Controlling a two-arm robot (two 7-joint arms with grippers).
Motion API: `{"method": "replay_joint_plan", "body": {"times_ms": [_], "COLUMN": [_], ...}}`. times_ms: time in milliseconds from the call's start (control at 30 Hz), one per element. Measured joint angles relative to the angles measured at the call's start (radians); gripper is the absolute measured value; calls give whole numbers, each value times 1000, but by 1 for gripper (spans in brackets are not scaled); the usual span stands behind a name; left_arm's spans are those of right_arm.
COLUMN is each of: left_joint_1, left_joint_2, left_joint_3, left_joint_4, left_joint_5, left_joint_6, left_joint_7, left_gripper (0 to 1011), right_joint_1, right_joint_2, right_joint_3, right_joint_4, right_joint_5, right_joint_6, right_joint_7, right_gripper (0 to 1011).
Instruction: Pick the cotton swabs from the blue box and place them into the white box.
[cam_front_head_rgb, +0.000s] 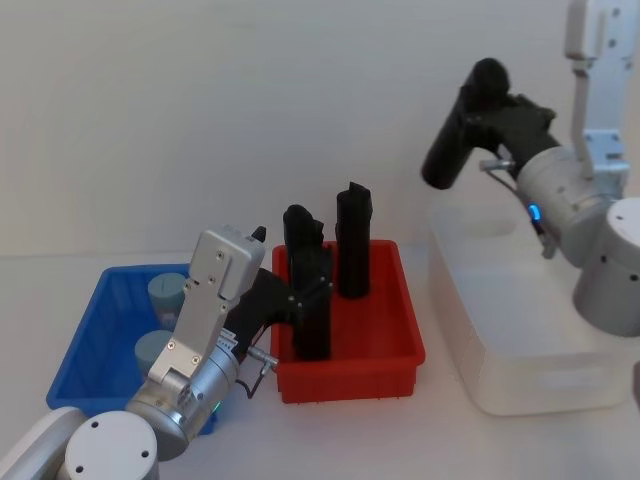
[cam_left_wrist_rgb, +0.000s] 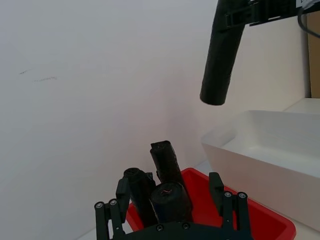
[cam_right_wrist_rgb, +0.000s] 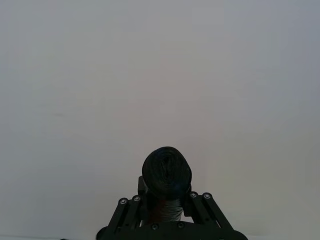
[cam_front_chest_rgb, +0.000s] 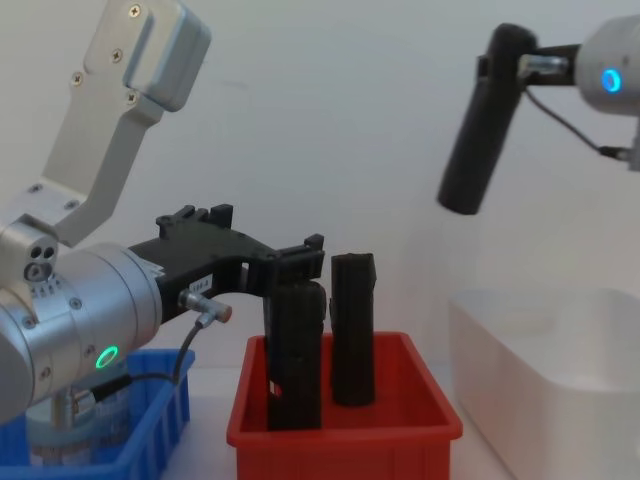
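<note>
High in the upper right of the head view, the right gripper (cam_front_head_rgb: 497, 118) is clamped tight on a black block (cam_front_head_rgb: 452, 145). It holds the block tilted in the air above the far end of the white box (cam_front_head_rgb: 530, 385), which sits at the right of the frame. The right wrist view looks at that block end-on, with the gripper closed against its sides.

At lower centre, the left gripper (cam_front_head_rgb: 300, 295) reaches into the red bin (cam_front_head_rgb: 350, 378). Its jaws are spread wide around the upright blocks (cam_front_head_rgb: 312, 335) standing there. In the left wrist view a gap shows on one side, so it grips nothing. One more block (cam_front_head_rgb: 353, 245) stands just beside them, toward the bin's far wall.

At lower left sits the blue box (cam_front_head_rgb: 95, 320). Two cotton swab tubs (cam_front_head_rgb: 165, 290) stand inside it, partly hidden by the left arm.
</note>
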Motion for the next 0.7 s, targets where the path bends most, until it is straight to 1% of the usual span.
{"method": "replay_joint_plan", "body": {"times_ms": [167,333,533,700], "left_joint_1": [0,0,0,0], "left_joint_2": [0,0,0,0], "left_joint_3": [0,0,0,0], "left_joint_4": [0,0,0,0], "left_joint_5": [0,0,0,0], "left_joint_6": [0,0,0,0], "left_joint_7": [0,0,0,0], "left_gripper": [1003,1003,1003,1003], "right_joint_1": [-19,-43,-60,-68], "right_joint_2": [21,40,51,55], "right_joint_3": [19,37,44,45], "right_joint_4": [-16,-18,0,36], "right_joint_5": [-14,-29,-44,-61], "right_joint_6": [-11,-11,1,19], "right_joint_7": [-36,-67,-79,-73], "right_gripper": [353,353,353,353]}}
